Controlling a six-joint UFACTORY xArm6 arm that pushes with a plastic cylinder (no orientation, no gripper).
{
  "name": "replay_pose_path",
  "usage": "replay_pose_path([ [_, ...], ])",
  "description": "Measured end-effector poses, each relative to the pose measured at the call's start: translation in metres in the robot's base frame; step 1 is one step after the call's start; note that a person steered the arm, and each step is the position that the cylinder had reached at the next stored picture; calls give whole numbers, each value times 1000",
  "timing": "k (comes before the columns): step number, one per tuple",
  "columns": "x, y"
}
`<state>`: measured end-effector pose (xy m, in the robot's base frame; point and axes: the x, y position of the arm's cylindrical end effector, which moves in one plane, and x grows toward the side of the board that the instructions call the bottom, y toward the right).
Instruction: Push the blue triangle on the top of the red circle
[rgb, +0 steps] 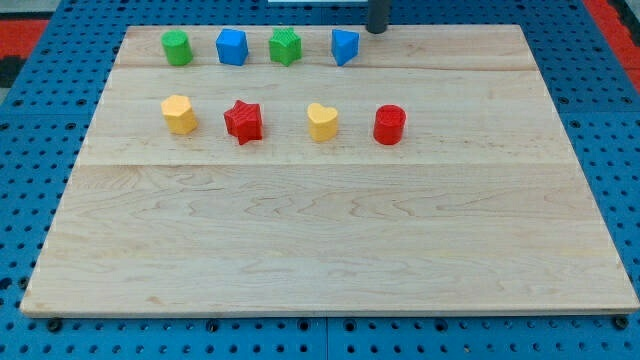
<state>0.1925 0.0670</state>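
Observation:
The blue triangle (344, 46) sits in the top row of the wooden board, fourth from the view's left. The red circle (389, 125) stands in the second row, below and to the right of it. My tip (378, 29) is at the board's top edge, just above and to the right of the blue triangle, a short gap away and not touching it.
In the top row are a green cylinder (177, 47), a blue cube (231, 46) and a green block (285, 46). In the second row are a yellow block (179, 114), a red star (243, 121) and a yellow heart (322, 122). The board's (330, 230) edges drop to a blue pegboard.

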Motion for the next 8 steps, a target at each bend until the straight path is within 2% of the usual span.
replay_pose_path([
  [3,19,-48],
  [5,46,-11],
  [8,48,-15],
])
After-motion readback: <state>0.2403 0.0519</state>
